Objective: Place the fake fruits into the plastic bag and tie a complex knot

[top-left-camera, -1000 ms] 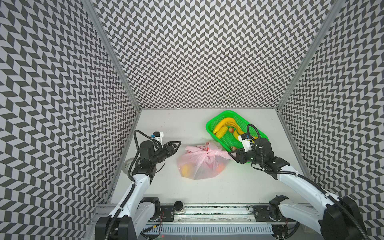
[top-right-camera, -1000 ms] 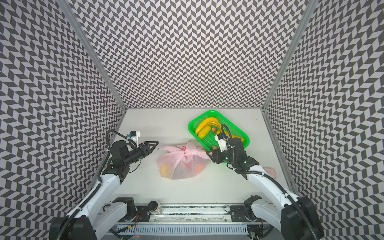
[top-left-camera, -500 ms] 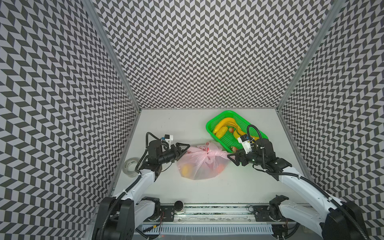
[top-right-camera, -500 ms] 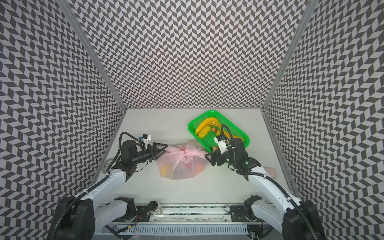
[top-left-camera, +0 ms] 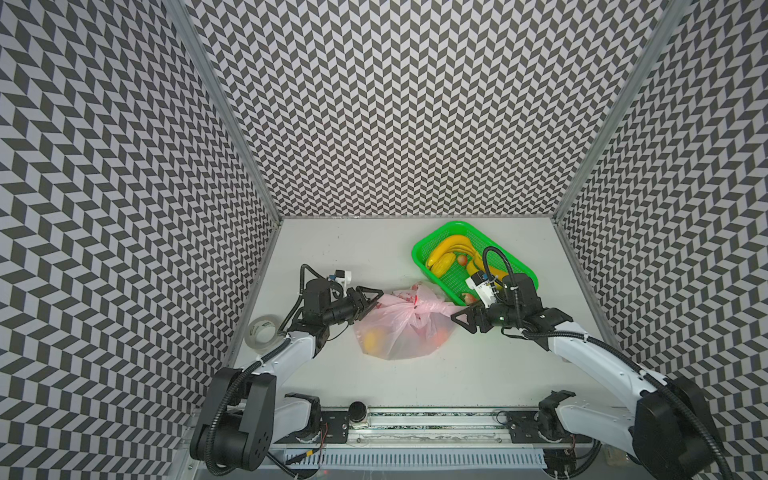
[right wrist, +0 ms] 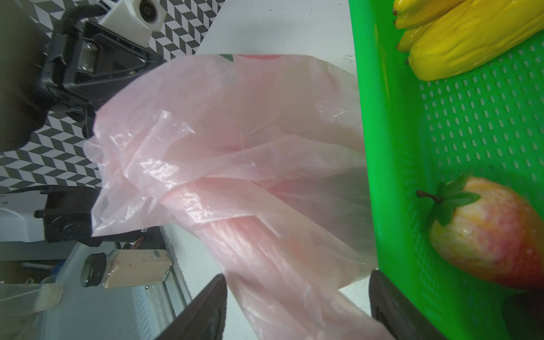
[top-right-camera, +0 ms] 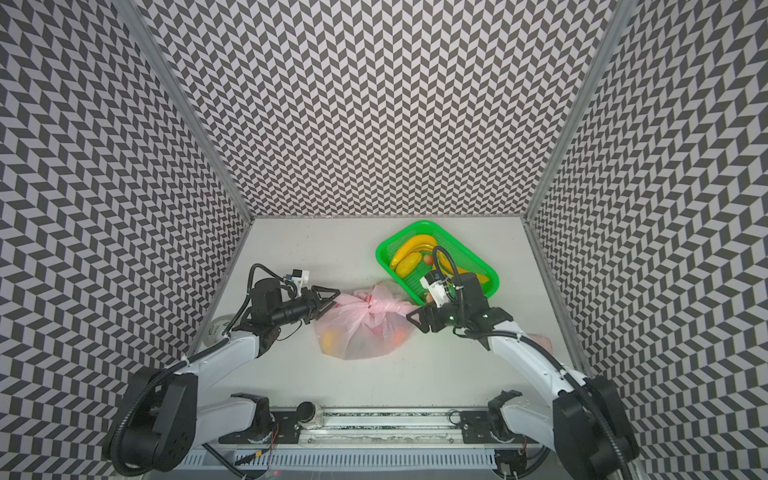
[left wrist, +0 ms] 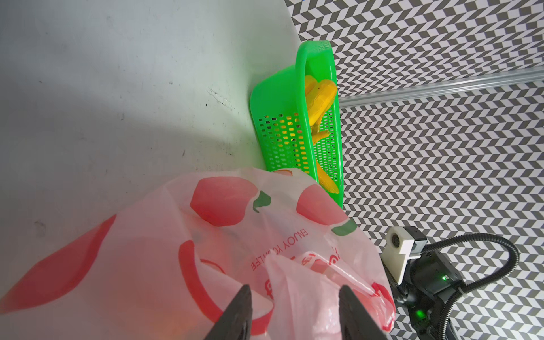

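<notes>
The pale-pink plastic bag (top-left-camera: 399, 336) lies mid-table with fake fruits (top-left-camera: 373, 340) showing through it. Its handles are bunched into a twisted knot (top-left-camera: 415, 309), seen in both top views (top-right-camera: 371, 307). My left gripper (top-left-camera: 376, 300) is at the bag's left handle. In the left wrist view its jaws (left wrist: 294, 291) stand open around a fold of the bag (left wrist: 223, 235). My right gripper (top-left-camera: 459, 320) is at the right handle, open, and the twisted strand (right wrist: 282, 265) runs between its jaws (right wrist: 298, 276). More fruits, among them bananas (top-left-camera: 451, 248), lie in the green basket.
The green mesh basket (top-left-camera: 419, 249) stands at the back right, touching the bag, and holds a red-yellow fruit (right wrist: 488, 235). A roll of clear tape (top-left-camera: 262, 334) lies by the left wall. Patterned walls enclose three sides. The rail (top-left-camera: 415, 415) runs along the front.
My left gripper has moved right from open table to the bag's left handle, and its jaws have narrowed. The right gripper has stayed at the right handle.
</notes>
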Motion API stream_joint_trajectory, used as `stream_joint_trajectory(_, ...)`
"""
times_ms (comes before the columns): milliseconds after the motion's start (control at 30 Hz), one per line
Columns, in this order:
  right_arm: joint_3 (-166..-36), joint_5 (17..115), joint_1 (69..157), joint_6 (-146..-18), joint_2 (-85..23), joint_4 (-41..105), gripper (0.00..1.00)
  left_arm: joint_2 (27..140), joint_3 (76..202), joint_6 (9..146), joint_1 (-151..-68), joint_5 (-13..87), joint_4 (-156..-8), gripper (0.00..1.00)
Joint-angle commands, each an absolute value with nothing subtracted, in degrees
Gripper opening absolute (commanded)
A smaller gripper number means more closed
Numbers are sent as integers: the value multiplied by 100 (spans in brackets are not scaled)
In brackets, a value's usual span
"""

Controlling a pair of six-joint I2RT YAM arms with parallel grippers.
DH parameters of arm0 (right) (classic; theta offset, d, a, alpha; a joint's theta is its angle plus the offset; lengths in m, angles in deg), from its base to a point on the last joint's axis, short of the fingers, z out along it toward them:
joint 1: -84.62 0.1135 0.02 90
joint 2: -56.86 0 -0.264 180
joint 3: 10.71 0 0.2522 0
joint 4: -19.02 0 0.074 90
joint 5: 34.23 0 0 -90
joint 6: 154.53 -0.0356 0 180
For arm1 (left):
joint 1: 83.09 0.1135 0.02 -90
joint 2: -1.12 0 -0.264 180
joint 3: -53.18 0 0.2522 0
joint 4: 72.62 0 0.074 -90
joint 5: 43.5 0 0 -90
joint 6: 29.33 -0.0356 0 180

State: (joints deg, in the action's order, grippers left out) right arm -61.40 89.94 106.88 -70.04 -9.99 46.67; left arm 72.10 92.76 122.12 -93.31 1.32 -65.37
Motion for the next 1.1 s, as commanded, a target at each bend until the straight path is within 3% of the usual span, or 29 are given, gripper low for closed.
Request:
stream_joint_trajectory(0,-6291,9101,10668,-6926,-1073,4564,69,7340,9476,12280,-9414,78,-6146,46)
stream_joint_trajectory(100,-6302,9060,10668,-6892,-1113,4654,63,7469,9488,12325,-9430,44,-5986,39)
stream_joint_trajectory(200,-6344,8998,10668,-6849,-1152,4781,50,7496,9541,12267,-9434,79,-5964,28)
stream_joint_trajectory(367,-6411,8894,10668,-6813,-1199,4977,16,7383,9739,11866,-9421,379,-6434,7)
stream_joint_trajectory(467,-6438,8785,10669,-6818,-1182,5074,0,7261,9788,11660,-9359,522,-6653,0)
stream_joint_trajectory(933,-6223,7397,10647,-7536,-854,5327,0,6755,9579,10912,-8522,817,-7458,0)
stream_joint_trajectory(1067,-6166,7623,10624,-7555,-846,5155,0,6612,9513,10778,-8310,819,-7579,0)
